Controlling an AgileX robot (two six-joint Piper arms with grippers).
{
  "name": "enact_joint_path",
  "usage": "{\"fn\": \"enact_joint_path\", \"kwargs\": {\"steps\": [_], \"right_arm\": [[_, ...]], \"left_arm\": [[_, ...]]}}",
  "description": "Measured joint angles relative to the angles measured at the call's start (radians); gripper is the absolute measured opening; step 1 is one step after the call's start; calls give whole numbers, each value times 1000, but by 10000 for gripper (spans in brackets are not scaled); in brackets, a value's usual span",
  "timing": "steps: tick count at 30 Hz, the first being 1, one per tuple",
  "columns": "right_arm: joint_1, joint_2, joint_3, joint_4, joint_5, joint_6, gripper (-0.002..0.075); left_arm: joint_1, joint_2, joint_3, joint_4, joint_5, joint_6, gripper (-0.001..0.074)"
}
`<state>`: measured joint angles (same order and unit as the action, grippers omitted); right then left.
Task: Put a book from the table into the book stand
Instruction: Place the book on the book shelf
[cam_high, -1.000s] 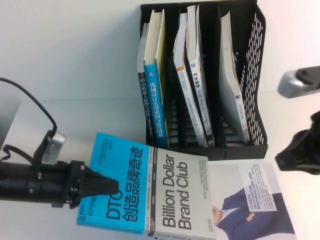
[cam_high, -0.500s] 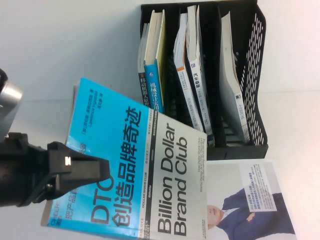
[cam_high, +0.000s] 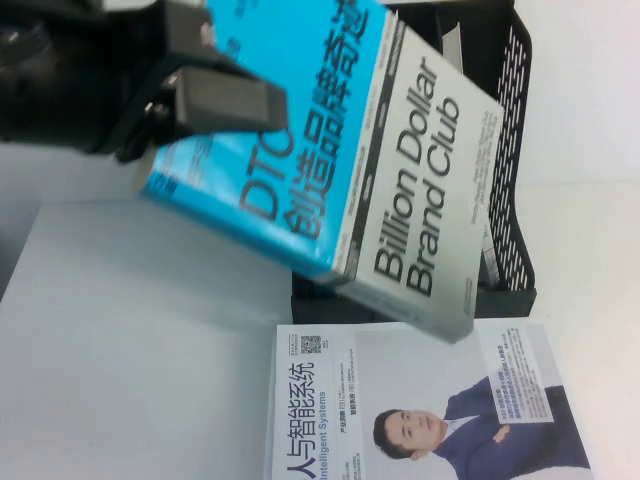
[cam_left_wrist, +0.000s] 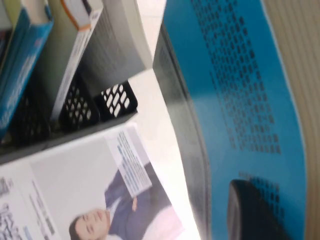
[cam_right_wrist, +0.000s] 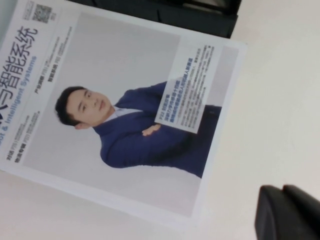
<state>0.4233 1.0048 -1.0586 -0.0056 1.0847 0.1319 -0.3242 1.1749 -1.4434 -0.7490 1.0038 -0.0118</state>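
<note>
Glossy paper book (cam_high: 330, 150); perforated plastic book stand (cam_high: 512, 150)

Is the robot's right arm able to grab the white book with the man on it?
Probably yes. The white book lies uncovered on the table, the right end effector beside it. The left end effector holds the blue book.

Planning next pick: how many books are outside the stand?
2. The blue book is in the left end effector, over the stand; the white book lies on the table near the right end effector. Others may be hidden.

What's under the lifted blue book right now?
Held by the left hand, the blue book hangs over the book stand and hides its slots. The white book lies flat on the table. Right hand hovers nearby.
</note>
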Motion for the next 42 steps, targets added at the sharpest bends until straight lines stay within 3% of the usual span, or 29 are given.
{"fn": "enact_joint_path", "kwargs": {"steps": [7,12,17,29,33,42], "right_arm": [[0,0,0,-24,32,13,-2],[0,0,0,-38,39,18,-3],[0,0,0,-61,45,21,-3],[0,0,0,-82,49,26,-2],[0,0,0,-82,49,33,-2],[0,0,0,-82,49,49,-3]], "left_arm": [[-74,294,-340,46,-45,-16,182],[-83,477,-567,65,-45,-64,182],[-85,632,-712,203,-29,-139,182],[-105,719,-745,383,34,-306,181],[-148,724,-746,454,-18,-380,181],[-281,754,-748,824,-73,-654,181]]}}
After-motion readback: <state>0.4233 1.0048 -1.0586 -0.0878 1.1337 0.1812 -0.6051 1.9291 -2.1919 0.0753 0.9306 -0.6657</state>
